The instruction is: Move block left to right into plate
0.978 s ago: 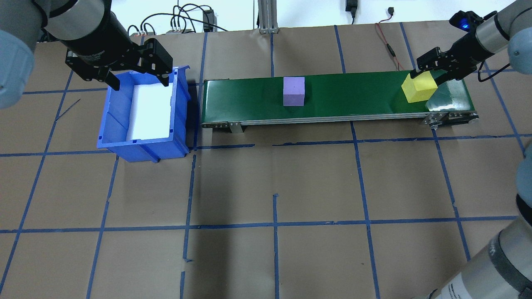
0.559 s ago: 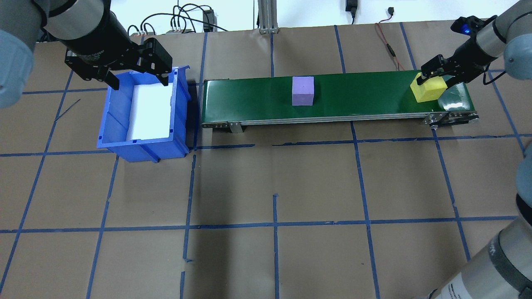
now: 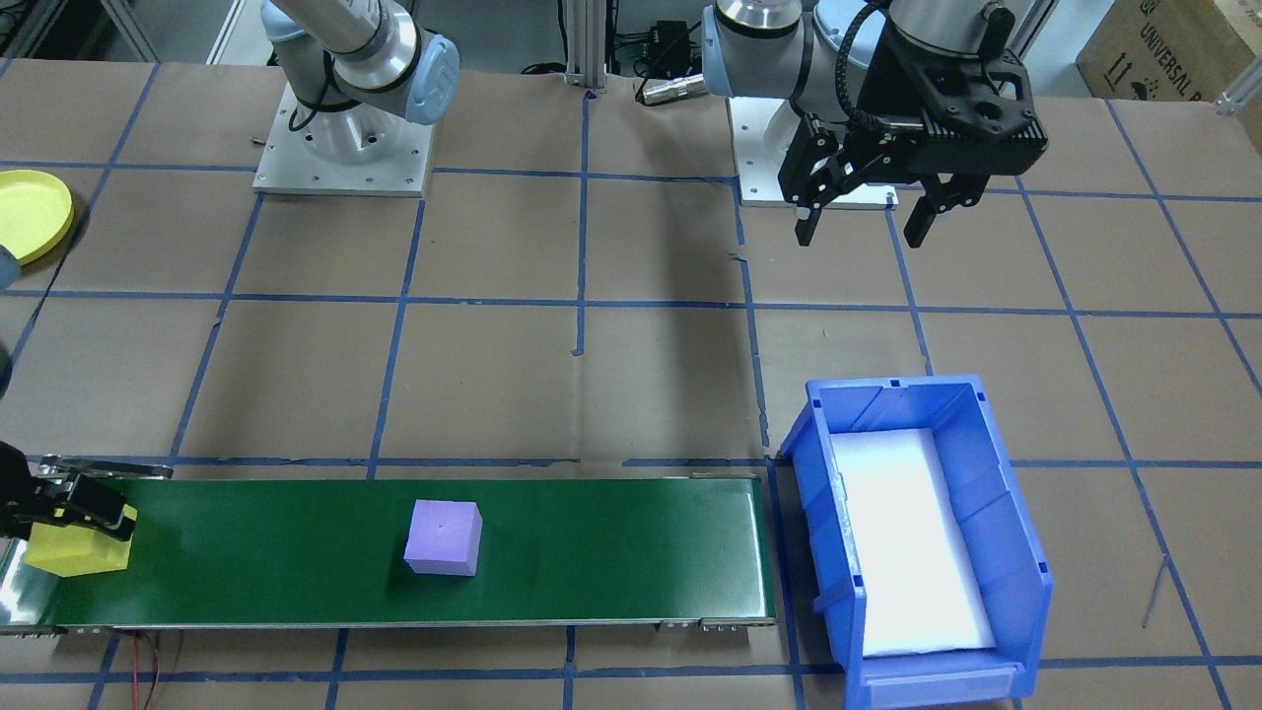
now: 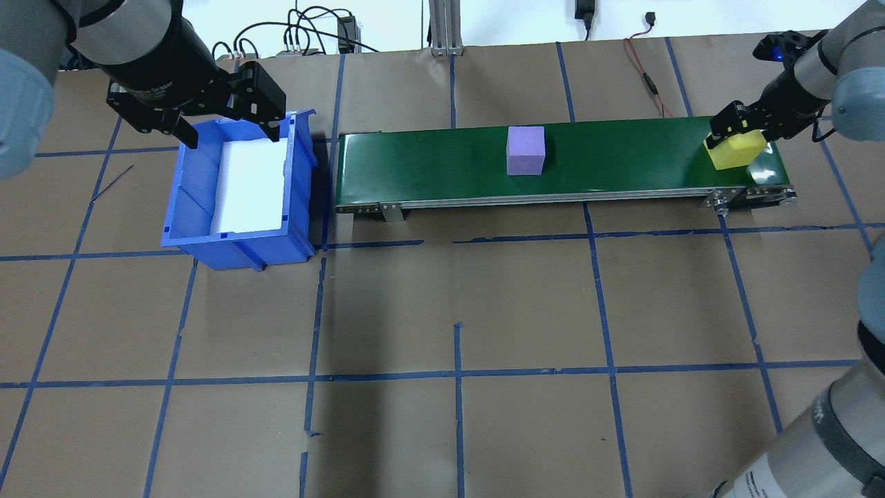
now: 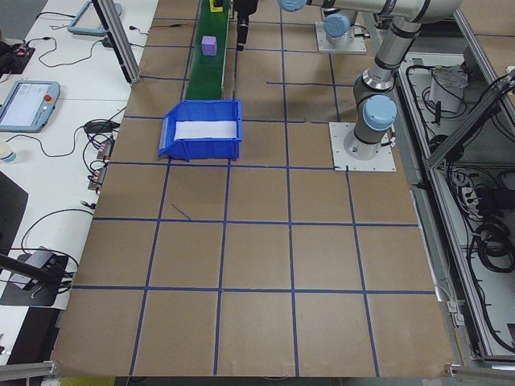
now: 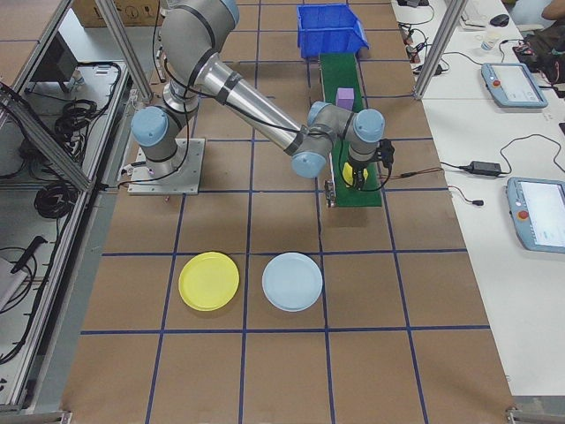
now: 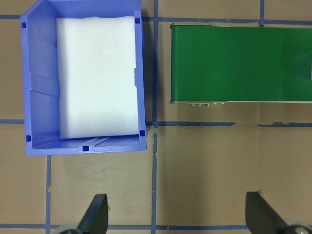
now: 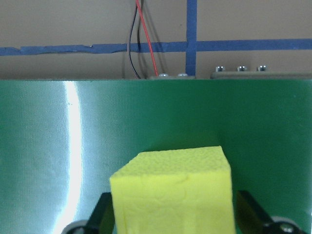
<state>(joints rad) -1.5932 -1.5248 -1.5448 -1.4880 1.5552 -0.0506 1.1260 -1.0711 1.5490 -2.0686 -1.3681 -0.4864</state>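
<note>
On the green conveyor belt (image 4: 608,162), at its right end: one yellow block (image 4: 733,151), gripped between the jaws of the right gripper (image 4: 745,128). Mid-belt: one purple block (image 4: 525,150), standing free. Above the desk beside the blue bin (image 4: 238,200), which holds white foam: left gripper (image 3: 866,219), jaws spread wide, holding nothing. Yellow plate (image 6: 208,281) on the desk (image 4: 456,311), well apart from the belt, beside a pale blue plate (image 6: 292,282).

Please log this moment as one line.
right end effector: astride yellow block on belt | left end effector: open above desk beside bin | plate: empty
</note>
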